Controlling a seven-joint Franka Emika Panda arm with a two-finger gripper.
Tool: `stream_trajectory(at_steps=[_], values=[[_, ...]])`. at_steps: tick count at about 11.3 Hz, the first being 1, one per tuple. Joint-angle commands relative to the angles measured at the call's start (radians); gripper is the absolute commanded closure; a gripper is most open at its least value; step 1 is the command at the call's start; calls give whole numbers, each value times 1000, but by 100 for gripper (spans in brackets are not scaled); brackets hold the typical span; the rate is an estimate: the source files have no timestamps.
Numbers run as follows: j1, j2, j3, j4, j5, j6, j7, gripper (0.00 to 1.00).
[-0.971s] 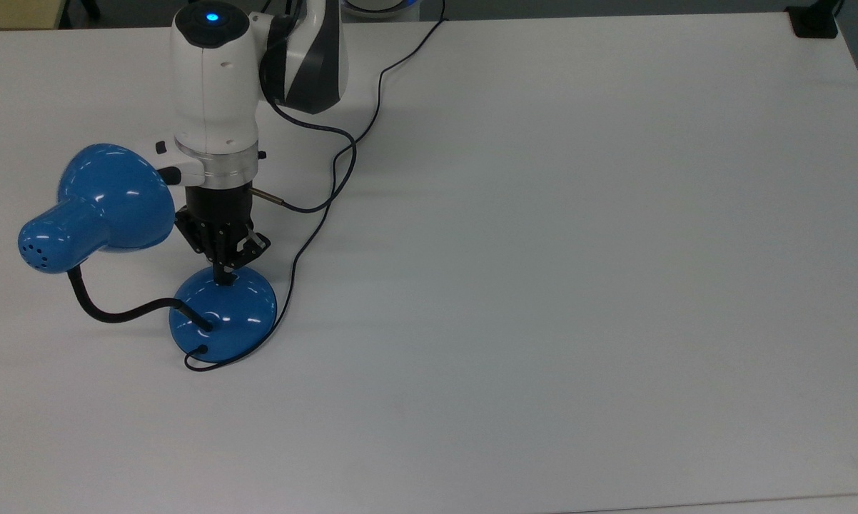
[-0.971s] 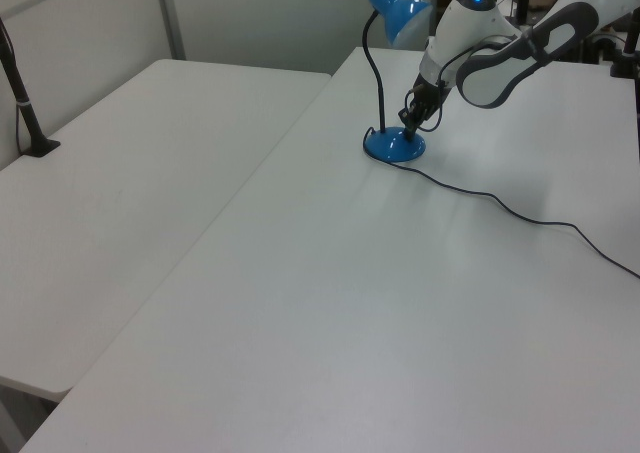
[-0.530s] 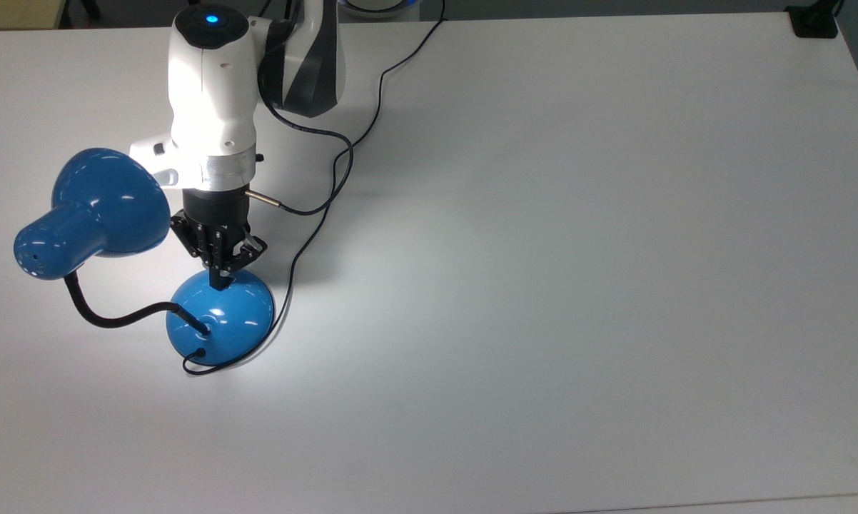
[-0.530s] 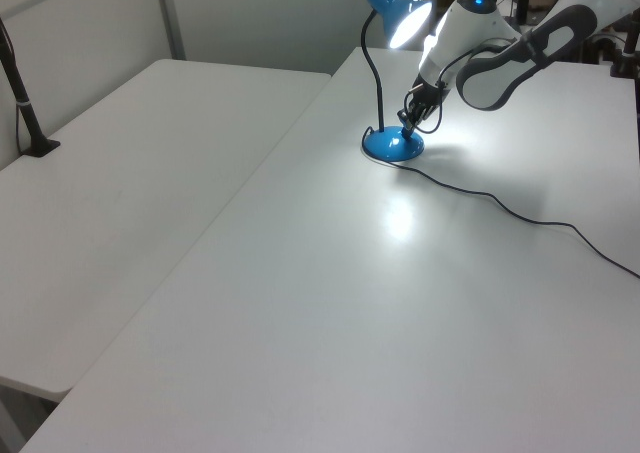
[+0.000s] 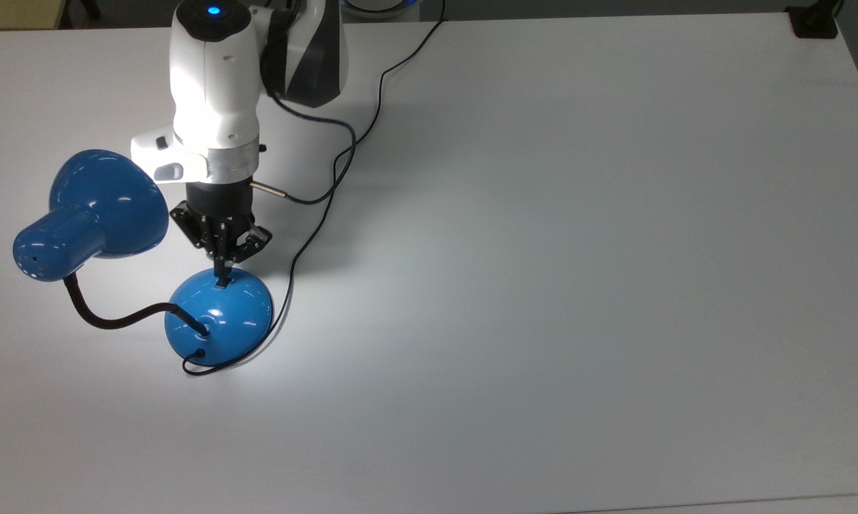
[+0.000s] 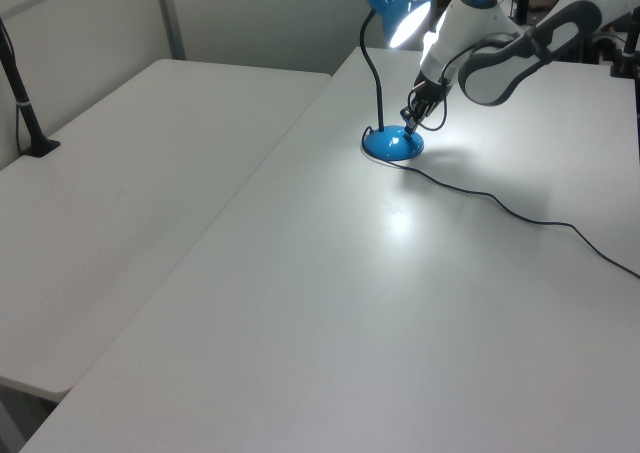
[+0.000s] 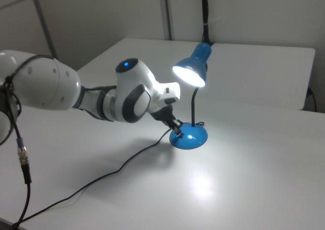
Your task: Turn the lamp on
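Lamp lit, gripper at its base

The lamp (image 5: 218, 321) stands at about nine o'clock on the white table (image 5: 579, 250) in the top view, its shade glowing. The gripper (image 5: 223, 275), fingers together, points down at the base's twelve o'clock edge, just above the switch.

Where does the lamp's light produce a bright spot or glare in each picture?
Top view: a bright pool on the table beside the lamp, and white glints on its base. Left view: the glowing shade mouth and a spot on the table below the base. Right view: the lit shade mouth and a bright patch on the table.
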Motion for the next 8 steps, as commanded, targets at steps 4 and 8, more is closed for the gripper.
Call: stream_trajectory(at_steps=[4, 8], values=[[156, -267, 70, -46, -2, -526, -79, 98], [243, -323, 70, 79, 45, -820, -140, 88]])
